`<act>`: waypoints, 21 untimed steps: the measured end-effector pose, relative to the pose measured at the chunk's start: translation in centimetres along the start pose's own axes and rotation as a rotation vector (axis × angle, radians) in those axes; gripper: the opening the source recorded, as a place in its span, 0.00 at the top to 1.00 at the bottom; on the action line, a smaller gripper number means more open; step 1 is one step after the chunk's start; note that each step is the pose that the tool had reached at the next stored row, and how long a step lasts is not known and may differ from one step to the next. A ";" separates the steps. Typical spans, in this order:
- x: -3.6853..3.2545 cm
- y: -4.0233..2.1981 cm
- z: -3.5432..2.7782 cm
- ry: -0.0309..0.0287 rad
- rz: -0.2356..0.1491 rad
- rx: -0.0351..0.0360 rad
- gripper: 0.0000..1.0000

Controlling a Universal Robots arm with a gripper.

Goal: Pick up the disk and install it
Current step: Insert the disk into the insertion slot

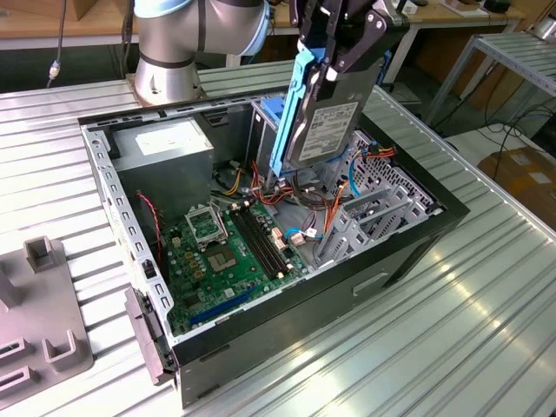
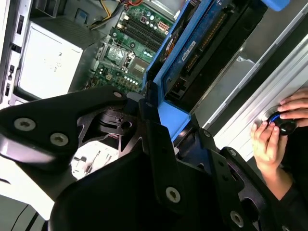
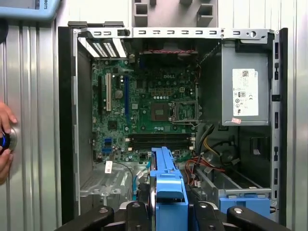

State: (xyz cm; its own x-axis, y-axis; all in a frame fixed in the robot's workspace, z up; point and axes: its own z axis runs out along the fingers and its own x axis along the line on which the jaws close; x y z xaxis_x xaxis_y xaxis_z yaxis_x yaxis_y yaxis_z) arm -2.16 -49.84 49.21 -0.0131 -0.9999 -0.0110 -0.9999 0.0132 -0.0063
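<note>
The disk [image 1: 328, 132], a grey hard drive with a pale label and a bright blue carrier rail [image 1: 289, 104] along one edge, hangs upright above the open computer case [image 1: 287, 317]. My gripper [image 1: 337, 62] is shut on the disk's upper end, over the far side of the case. In the second wrist view the black fingers [image 2: 156, 139] clamp the blue rail, and the disk [image 2: 204, 41] points down toward the case. In the first wrist view the blue rail [image 3: 166, 190] sits between the fingers, above the case's drive area.
Inside the case are a green motherboard [image 1: 228, 248], a grey power supply [image 1: 165, 148], loose cables and a grey metal cage [image 1: 373, 208] with a blue bracket [image 3: 245, 202]. A person's hands [image 2: 276, 132] rest beside the case. A grey fixture [image 1: 43, 304] stands at the exterior view's left.
</note>
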 end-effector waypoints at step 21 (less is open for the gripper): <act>3.85 -4.06 1.69 0.0072 0.001 0.0001 0.63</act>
State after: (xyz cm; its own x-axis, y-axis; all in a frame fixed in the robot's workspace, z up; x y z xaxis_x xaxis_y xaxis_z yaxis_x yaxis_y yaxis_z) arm 1.86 -53.73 47.51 -0.0137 -0.9999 -0.0037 -0.9999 0.0137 -0.0063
